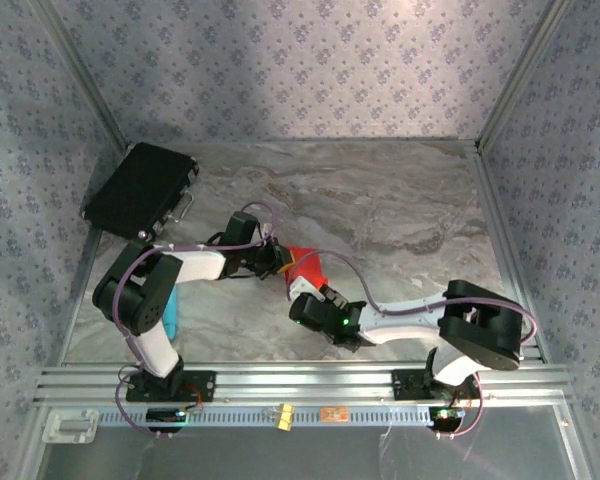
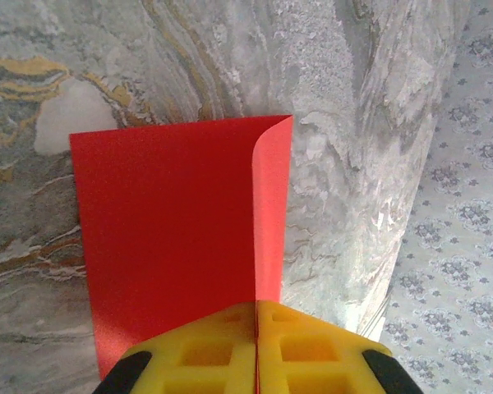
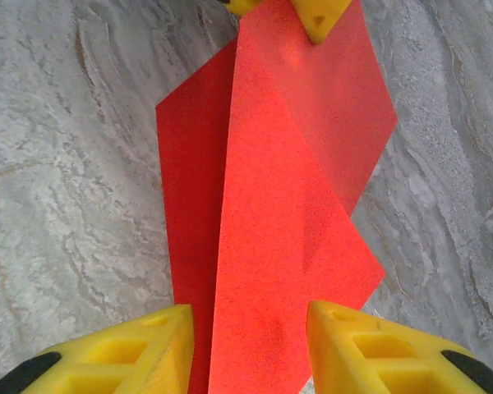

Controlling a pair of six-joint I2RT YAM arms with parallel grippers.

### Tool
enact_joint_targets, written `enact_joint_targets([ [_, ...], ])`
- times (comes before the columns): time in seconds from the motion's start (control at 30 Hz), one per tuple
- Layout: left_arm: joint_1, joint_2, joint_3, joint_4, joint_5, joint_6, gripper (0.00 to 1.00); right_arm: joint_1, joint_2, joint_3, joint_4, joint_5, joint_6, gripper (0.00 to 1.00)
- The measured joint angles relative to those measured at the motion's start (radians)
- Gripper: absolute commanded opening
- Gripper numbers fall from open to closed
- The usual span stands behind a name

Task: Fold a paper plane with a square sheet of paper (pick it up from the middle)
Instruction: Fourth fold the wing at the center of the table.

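The square sheet of paper [image 1: 306,266] is bright red and bent along a crease, lifted off the marble table between my two grippers. My left gripper [image 2: 255,305] is shut on the crease at the sheet's near edge [image 2: 172,222]; a wide flap spreads left and a narrow strip curls right. In the top view this gripper [image 1: 277,256] sits at the paper's left side. My right gripper [image 3: 251,316] stands open, its yellow fingers [image 3: 148,345] straddling the sheet [image 3: 271,205] from the opposite end. The left gripper's yellow fingertips [image 3: 320,16] pinch the far end there.
A black rectangular case [image 1: 140,188] lies at the back left corner. A light-blue object lies partly hidden by the left arm. A tiny orange tag [image 1: 331,414] rests on the front rail. Patterned walls close in the table [image 1: 400,210] on three sides.
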Motion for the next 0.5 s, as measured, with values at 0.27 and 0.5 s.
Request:
enact_joint_targets([
  [0.27,0.0,-0.003,0.0,0.0,0.0,0.0,0.09,0.0,0.046,0.014,-0.006,0.034,0.031,0.35],
  [0.5,0.0,-0.003,0.002,0.0,0.0,0.0,0.11,-0.003,0.045,0.013,0.006,0.036,0.062,0.27],
])
